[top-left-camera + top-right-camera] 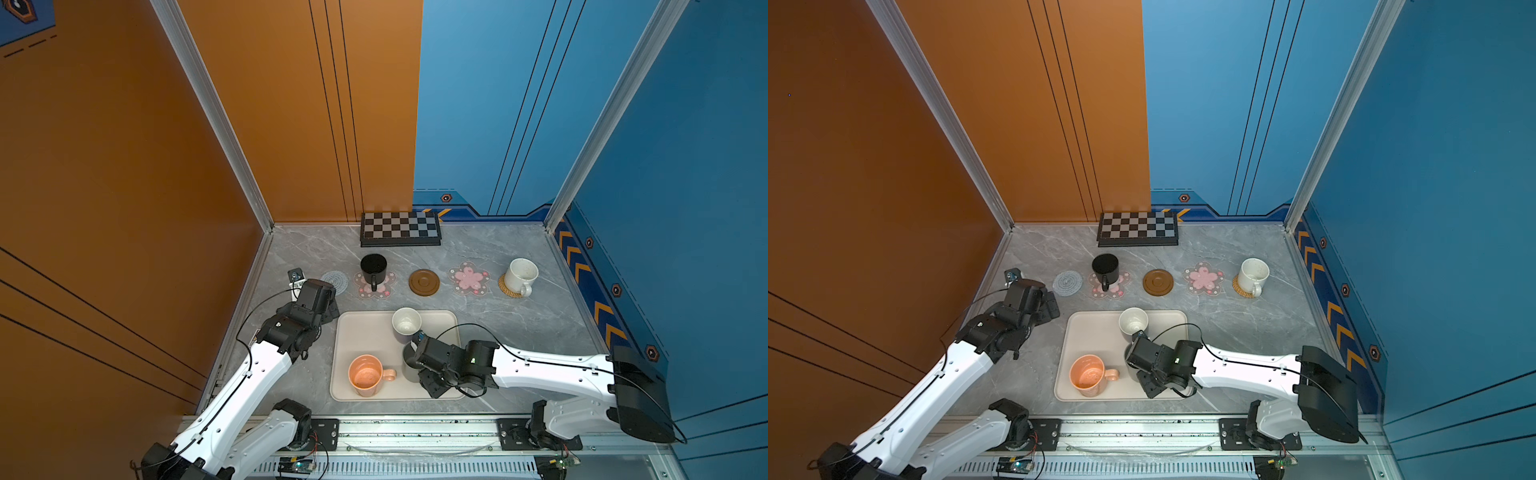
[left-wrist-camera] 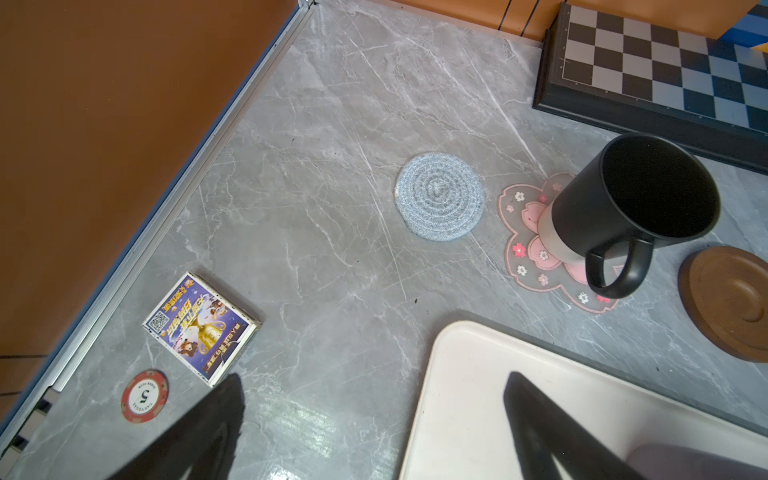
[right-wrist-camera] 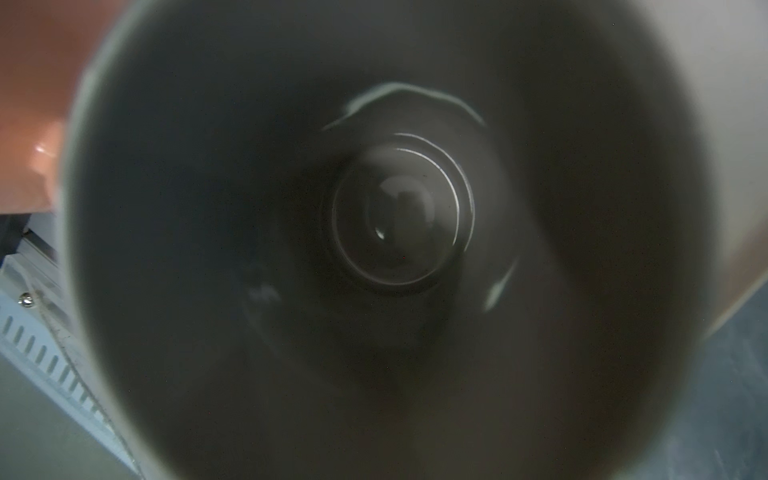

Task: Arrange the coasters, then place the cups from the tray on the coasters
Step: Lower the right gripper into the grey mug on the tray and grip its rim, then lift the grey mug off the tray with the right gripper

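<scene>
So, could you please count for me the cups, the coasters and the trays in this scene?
Cups: 5 (black cup, white cup, lavender cup, orange cup, grey cup)
Coasters: 5 (blue-grey coaster, covered pink coaster, brown coaster, bare pink coaster, rattan coaster)
Tray: 1
Total: 11

Left wrist view: red chip (image 2: pixel 144 396) reads "5", its rim lettering too small to read. The card (image 2: pixel 201 328) beside it bears a QR code and Chinese print.

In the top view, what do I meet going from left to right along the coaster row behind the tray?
Blue-grey woven coaster, black mug on a pink flower coaster, brown wooden coaster, bare pink flower coaster, white speckled mug on a rattan coaster.
</scene>
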Robot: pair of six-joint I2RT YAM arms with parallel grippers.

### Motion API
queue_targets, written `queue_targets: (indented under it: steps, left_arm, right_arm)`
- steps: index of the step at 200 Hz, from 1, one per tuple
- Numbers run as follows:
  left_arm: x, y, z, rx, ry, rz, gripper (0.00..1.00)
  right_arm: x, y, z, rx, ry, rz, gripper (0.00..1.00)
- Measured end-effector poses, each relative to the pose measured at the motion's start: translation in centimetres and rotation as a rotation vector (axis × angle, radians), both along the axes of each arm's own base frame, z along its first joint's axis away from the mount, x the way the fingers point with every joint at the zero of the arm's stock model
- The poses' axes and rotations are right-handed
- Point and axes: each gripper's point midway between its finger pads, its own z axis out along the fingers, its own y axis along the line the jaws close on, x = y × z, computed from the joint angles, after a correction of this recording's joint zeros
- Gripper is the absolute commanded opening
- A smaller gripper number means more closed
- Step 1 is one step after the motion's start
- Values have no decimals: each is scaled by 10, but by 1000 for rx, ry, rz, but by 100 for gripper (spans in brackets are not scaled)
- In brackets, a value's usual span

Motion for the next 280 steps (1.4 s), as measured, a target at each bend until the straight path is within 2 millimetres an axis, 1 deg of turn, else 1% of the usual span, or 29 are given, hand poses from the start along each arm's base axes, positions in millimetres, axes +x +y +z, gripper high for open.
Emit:
queue_targets:
  steps: [24, 76, 91, 107, 133, 160, 217, 238, 280]
  left_arm:
    - [1, -2, -5, -10, 21, -9, 98]
    - [2, -6, -11, -23, 43, -22, 98]
    - [2, -6, -13, -25, 51, -22, 98]
    - [2, -7, -14, -26, 57, -24, 98]
    - [2, -8, -15, -31, 60, -29, 98]
    - [2, -9, -15, -36, 63, -33, 98]
    - [2, -12, -16, -47, 67, -41, 98]
    - [2, -13, -17, -53, 69, -47, 98]
    - [1, -13, -16, -58, 67, -46, 98]
  right_arm:
    - [0, 0, -4, -14, 8, -4, 38]
    - [0, 4, -8, -15, 18, -12, 12]
    - [3, 5, -5, -10, 11, -23, 6]
    - [4, 5, -5, -13, 7, -26, 3]
    - [5, 3, -2, -10, -3, -30, 0]
    - [4, -1, 5, -3, -10, -38, 0]
    - [6, -22, 18, -17, -38, -64, 0]
    - [7, -30, 17, -29, -48, -77, 0]
    - [9, -39, 11, -53, -66, -95, 0]
